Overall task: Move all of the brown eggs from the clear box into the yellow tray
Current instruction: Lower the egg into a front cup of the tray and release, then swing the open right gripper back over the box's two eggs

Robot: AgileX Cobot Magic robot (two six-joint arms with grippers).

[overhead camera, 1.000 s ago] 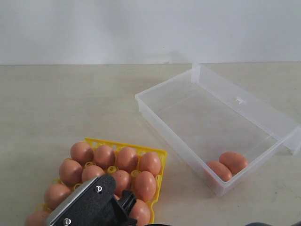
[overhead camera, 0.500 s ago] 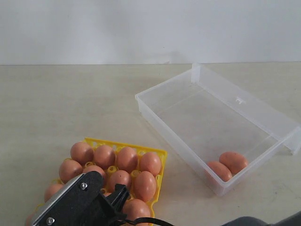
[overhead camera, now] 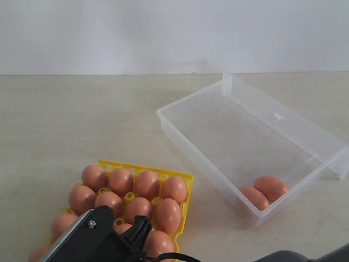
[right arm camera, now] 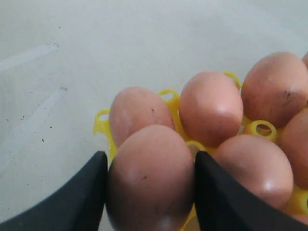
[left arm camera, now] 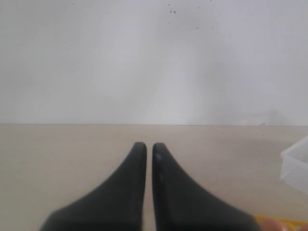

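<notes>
The yellow tray (overhead camera: 144, 168) lies at the front left and holds several brown eggs (overhead camera: 147, 184). Two more brown eggs (overhead camera: 264, 191) rest side by side in a near corner of the clear box (overhead camera: 191, 95). A black gripper body (overhead camera: 92, 240) hangs low over the tray's front, its fingertips hidden there. In the right wrist view my right gripper (right arm camera: 150, 156) is shut on a brown egg (right arm camera: 151, 183) at the tray's corner (right arm camera: 101, 122). My left gripper (left arm camera: 146, 144) is shut with nothing in it, level above the table.
The box's lid flap (overhead camera: 305, 128) lies open along its far long side. A dark arm part (overhead camera: 305, 255) and a black cable (overhead camera: 174, 256) show at the bottom edge. The left wrist view catches a box corner (left arm camera: 296, 163) and a bit of tray (left arm camera: 269, 221).
The black gripper body has slid down and to the left over the tray, uncovering more eggs. A dark arm part has come further into view at the bottom right.
</notes>
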